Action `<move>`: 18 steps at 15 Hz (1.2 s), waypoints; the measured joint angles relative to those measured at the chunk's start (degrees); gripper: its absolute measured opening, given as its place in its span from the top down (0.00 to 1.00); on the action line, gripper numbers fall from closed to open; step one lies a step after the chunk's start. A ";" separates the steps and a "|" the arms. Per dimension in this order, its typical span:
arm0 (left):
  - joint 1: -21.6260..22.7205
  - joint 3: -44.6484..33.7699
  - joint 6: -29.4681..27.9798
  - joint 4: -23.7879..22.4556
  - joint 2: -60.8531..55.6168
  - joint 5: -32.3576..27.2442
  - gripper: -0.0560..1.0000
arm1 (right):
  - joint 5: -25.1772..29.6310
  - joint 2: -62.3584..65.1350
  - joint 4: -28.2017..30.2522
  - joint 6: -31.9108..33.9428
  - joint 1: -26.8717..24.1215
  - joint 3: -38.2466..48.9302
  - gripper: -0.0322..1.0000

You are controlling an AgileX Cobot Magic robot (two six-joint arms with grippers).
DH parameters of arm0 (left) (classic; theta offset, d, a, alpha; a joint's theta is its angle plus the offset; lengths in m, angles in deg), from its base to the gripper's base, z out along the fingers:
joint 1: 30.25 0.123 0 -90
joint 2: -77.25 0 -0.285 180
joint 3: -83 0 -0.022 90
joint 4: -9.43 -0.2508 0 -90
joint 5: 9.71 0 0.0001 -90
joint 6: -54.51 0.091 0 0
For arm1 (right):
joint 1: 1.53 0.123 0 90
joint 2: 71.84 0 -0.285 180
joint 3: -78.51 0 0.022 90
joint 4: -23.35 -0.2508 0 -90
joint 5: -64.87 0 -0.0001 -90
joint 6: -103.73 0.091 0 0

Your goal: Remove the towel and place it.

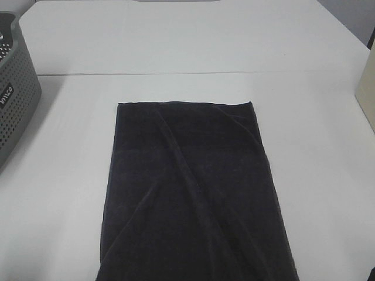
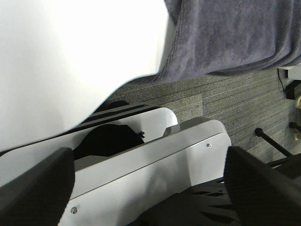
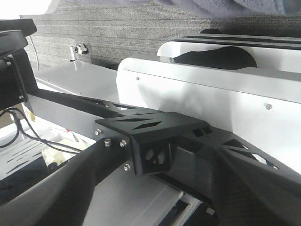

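The towel (image 1: pixel 193 193) is a large dark navy-black cloth lying flat on the white table (image 1: pixel 176 47), with its near end running off the front edge. Neither gripper shows in the exterior high view. In the left wrist view the towel's hanging edge (image 2: pixel 225 37) drapes over the table edge. My left gripper (image 2: pixel 148 162) sits just above table level, fingers (image 2: pixel 33 188) spread wide and open with nothing between them. The right wrist view catches a strip of the towel (image 3: pixel 221 5). My right gripper (image 3: pixel 155 188) is also above table level, open and holding nothing.
A grey perforated basket (image 1: pixel 14 93) stands at the table's left edge. A beige object (image 1: pixel 366 93) sits at the right edge. Both wrist views look onto the robot's white base (image 2: pixel 155 155) and black frame (image 3: pixel 150 127) over grey carpet.
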State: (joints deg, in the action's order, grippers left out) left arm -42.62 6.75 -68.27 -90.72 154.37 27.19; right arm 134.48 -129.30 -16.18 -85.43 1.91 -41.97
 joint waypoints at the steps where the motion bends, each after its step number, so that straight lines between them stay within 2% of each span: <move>1: 0.00 1.20 -0.34 -0.06 0.00 0.00 0.18 | 0.00 0.00 -0.06 0.00 0.00 -0.11 0.32; 4: 0.00 11.92 -2.86 -0.17 0.00 0.00 0.21 | 0.06 0.00 1.89 -0.52 -0.34 -9.91 0.32; 7: 0.00 22.92 -3.55 -0.17 0.34 -5.16 0.25 | 0.11 -2.29 14.09 1.26 -0.34 -23.49 0.32; 9: 0.00 32.95 -0.23 -0.17 2.69 -11.17 0.26 | -0.74 -7.16 21.89 2.69 -0.34 -31.11 0.32; 12: 0.00 47.50 6.99 -0.11 9.22 -20.86 0.27 | -8.42 -14.84 24.69 1.83 -0.34 -40.34 0.32; 14: 0.00 56.55 14.73 -0.11 13.58 -30.88 0.28 | -16.62 -18.62 24.69 0.52 -0.34 -44.23 0.32; 16: 0.00 63.66 27.33 0.11 18.33 -45.72 0.28 | -24.52 -21.31 24.69 -0.11 -0.34 -46.12 0.32; 17: 0.00 67.78 35.98 2.92 20.68 -53.17 0.28 | -28.30 -22.75 24.69 -0.23 -0.34 -46.64 0.32; 18: 0.00 72.08 48.07 8.65 23.03 -59.99 0.28 | -31.51 -24.12 24.64 -0.34 -0.34 -47.04 0.32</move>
State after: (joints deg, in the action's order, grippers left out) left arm -42.62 78.83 -20.20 -82.07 177.40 -32.80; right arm 102.97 -153.42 8.46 -85.78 1.56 -89.01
